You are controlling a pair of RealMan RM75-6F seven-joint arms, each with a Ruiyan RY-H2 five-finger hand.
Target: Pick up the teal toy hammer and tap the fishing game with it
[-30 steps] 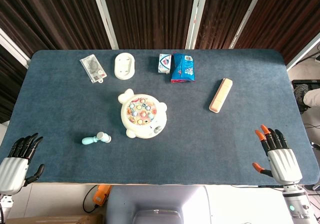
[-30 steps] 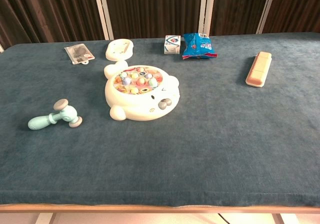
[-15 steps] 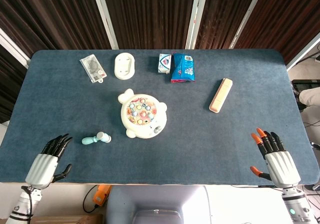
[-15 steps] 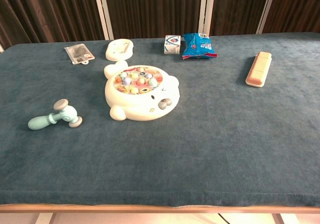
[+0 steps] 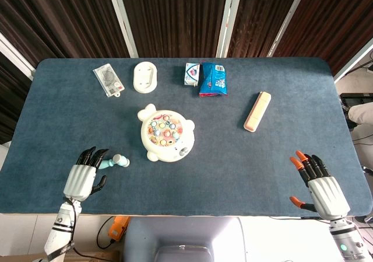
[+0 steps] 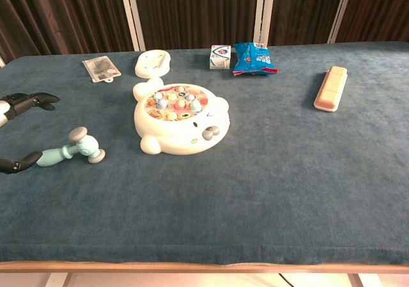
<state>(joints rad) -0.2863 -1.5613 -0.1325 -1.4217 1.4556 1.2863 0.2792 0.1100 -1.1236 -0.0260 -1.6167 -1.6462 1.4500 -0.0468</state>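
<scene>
The left hand [image 5: 83, 179] hovers with fingers spread and nothing in it, its fingertips [image 6: 38, 98] above the handle end of the hammer [image 5: 114, 162], the thumb just short of touching it. The hammer lies flat on the table [image 5: 233, 157], head toward the game [image 5: 165, 136], near it but apart. To grasp well, the hand should probably settle over the handle, close around its middle, and keep the head free. The right hand [image 5: 324, 187] waits empty, fingers apart, well away.

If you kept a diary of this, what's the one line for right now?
stage: reaching | left hand: open, at teal toy hammer handle, no grasp | right hand: open, idle | fishing game: untouched
</scene>
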